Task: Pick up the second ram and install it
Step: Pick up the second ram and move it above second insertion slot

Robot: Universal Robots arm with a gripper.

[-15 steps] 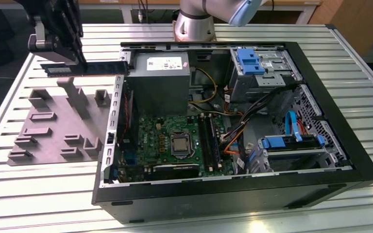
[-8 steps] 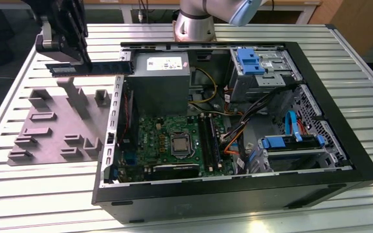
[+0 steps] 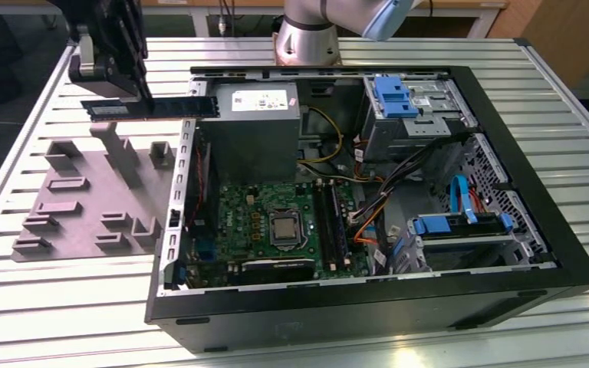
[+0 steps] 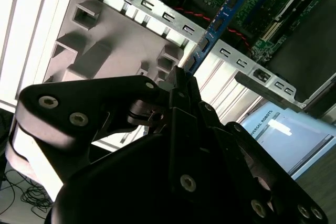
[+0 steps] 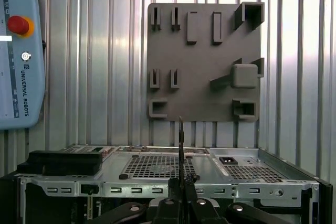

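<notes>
The second ram (image 3: 156,108), a dark blue stick with a pale label, hangs level in the air above the grey fixture plate (image 3: 70,172), just outside the open computer case (image 3: 540,222) at the exterior view's left. My gripper (image 3: 120,98) is shut on it near its middle. In the second wrist view the ram (image 4: 220,17) sticks out from between the black fingers (image 4: 176,85) toward the case wall. In the first wrist view the stick (image 5: 181,145) shows edge-on above my gripper (image 5: 181,184). The long black memory slots (image 3: 330,222) lie on the motherboard inside the case.
Inside the case are a grey power supply (image 3: 254,123), drive cages with blue clips (image 3: 397,100), loose cables (image 3: 371,218) and the processor socket (image 3: 284,228). The fixture plate (image 5: 205,61) carries raised holders. A teach pendant (image 5: 18,51) lies on the slatted metal table (image 3: 70,307).
</notes>
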